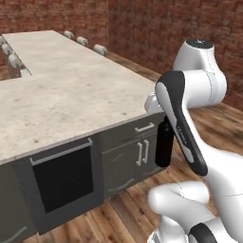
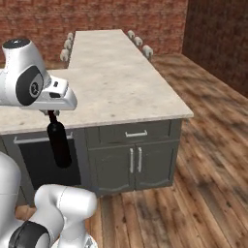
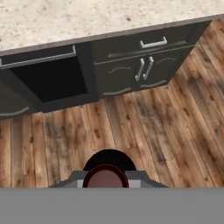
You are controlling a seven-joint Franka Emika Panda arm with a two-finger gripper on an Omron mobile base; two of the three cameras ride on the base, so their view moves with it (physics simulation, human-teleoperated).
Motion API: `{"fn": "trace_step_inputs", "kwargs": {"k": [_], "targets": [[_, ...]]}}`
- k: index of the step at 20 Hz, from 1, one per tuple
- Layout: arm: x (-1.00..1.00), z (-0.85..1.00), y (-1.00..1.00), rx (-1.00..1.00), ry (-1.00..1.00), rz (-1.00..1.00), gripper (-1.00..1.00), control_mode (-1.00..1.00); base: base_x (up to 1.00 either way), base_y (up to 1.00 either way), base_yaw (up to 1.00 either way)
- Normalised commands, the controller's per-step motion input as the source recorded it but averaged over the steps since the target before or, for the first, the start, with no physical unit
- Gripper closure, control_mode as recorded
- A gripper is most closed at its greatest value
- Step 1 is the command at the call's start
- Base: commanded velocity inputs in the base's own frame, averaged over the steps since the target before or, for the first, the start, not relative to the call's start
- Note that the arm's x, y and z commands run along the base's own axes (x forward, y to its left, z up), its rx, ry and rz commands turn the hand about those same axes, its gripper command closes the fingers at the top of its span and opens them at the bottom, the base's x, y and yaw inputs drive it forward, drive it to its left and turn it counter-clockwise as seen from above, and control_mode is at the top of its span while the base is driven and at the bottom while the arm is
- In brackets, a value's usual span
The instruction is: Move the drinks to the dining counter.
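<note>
The arm is bent at the elbow, forearm reaching forward level with the bench (image 2: 121, 82) edge, and the claw (image 2: 52, 114) points straight down, clenched on the neck of the tall black wine bottle (image 2: 60, 144). The bottle hangs upright in the air above the wooden floor (image 3: 144, 127), in front of the dark cabinets (image 1: 126, 156) and beside the oven (image 1: 64, 178).

Base views flanking counter (image 1: 71, 99); hand view downward.

Wine bottle (image 2: 60, 144) hanging upright before cabinet front (image 2: 133, 160), below counter (image 2: 116, 87), stools (image 2: 138, 41) at far end
</note>
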Motion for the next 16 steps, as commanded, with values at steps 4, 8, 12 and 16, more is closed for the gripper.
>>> {"fn": "trace_step_inputs", "kwargs": {"k": [4, 8, 12, 16], "targets": [[0.00, 0.00, 0.00, 0.00, 0.00, 0.00, 1.00, 1.00, 0.48, -1.00, 0.11], [0.00, 0.00, 0.00, 0.00, 0.00, 0.00, 1.00, 1.00, 0.54, -1.00, 0.11], [0.00, 0.00, 0.00, 0.00, 0.00, 0.00, 1.00, 1.00, 0.60, -1.00, 0.11], [0.00, 0.00, 0.00, 0.00, 0.00, 0.00, 1.00, 1.00, 0.63, -1.00, 0.12]]}}
